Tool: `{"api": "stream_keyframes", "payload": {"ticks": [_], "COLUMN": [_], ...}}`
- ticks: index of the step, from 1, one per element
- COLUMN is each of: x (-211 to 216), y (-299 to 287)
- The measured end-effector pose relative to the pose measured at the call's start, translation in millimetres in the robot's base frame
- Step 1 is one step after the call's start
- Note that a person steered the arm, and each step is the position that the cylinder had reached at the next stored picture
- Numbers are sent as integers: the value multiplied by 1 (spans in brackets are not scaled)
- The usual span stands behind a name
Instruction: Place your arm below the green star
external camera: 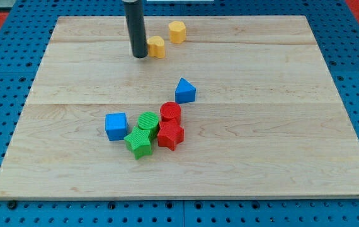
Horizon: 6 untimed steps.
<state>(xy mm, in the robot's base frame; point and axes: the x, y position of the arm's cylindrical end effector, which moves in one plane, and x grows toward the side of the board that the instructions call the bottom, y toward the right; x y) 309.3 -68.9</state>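
I have no pincer, only a dark rod, so there is nothing to open or close. My tip [140, 56] sits near the view's top of the bench [293, 157], just beside a yellow block [157, 46]. Another yellow block [177, 31] is a little farther up and to the right.

The green star [139, 143] is far from my tip, down near the view's bottom. It has bumpy points and stripes on its top. It is packed in a small bunch. A green round block [148, 122] touches it from above, a red star [170, 135] is just to its right, and a blue cube [116, 126] is up and to its left. A red round block [170, 113] and a blue triangle [184, 91] sit higher up.

Below the green star is bare wood. I think I should go around the bunch, so I do not bump any block.
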Motion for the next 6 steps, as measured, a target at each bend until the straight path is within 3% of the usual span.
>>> {"api": "stream_keyframes", "payload": {"ticks": [1,2,3,5,6], "x": [-1,-13,21,175,282], "y": [56,58,80,184,156]}}
